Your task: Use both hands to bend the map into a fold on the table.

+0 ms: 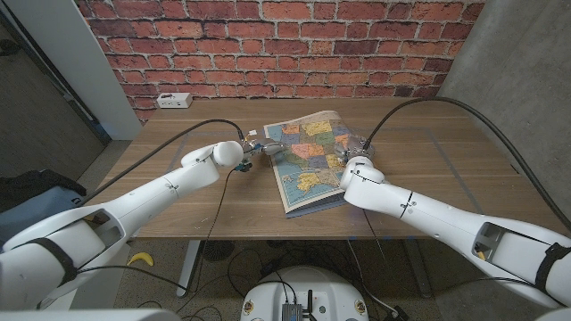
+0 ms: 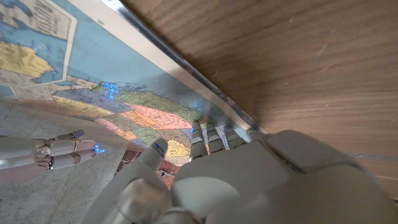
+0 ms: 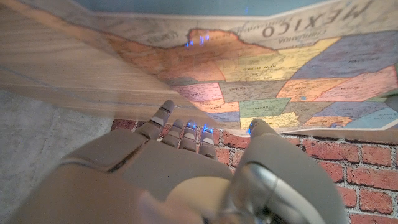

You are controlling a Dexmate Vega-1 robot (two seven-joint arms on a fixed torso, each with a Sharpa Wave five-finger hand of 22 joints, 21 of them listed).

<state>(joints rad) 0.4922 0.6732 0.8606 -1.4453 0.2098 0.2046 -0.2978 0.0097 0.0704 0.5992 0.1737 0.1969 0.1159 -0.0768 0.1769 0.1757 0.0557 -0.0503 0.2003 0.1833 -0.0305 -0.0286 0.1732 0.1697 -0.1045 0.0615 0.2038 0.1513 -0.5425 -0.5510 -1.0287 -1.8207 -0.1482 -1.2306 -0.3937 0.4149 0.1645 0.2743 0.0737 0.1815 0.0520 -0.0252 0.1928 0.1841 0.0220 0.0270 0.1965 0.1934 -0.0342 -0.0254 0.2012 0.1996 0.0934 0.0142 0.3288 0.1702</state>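
Note:
The colourful map [image 1: 306,160] lies in the middle of the wooden table [image 1: 178,192], its far part raised and curving off the wood. My left hand [image 1: 257,150] is at the map's left edge, fingers [image 2: 211,134] on the printed face and thumb also above it, the hand open. At the map's right edge my right hand [image 1: 351,157] has fingertips [image 3: 189,130] and thumb at the raised border of the map [image 3: 280,74], the hand open. The right hand [image 2: 59,149] also shows in the left wrist view, beyond the sheet.
A white box sits at the table's far left corner, by the brick wall [image 1: 268,45]. Black cables [image 1: 419,102] arch over both arms. A dark bag [image 1: 36,192] lies on the floor to the left.

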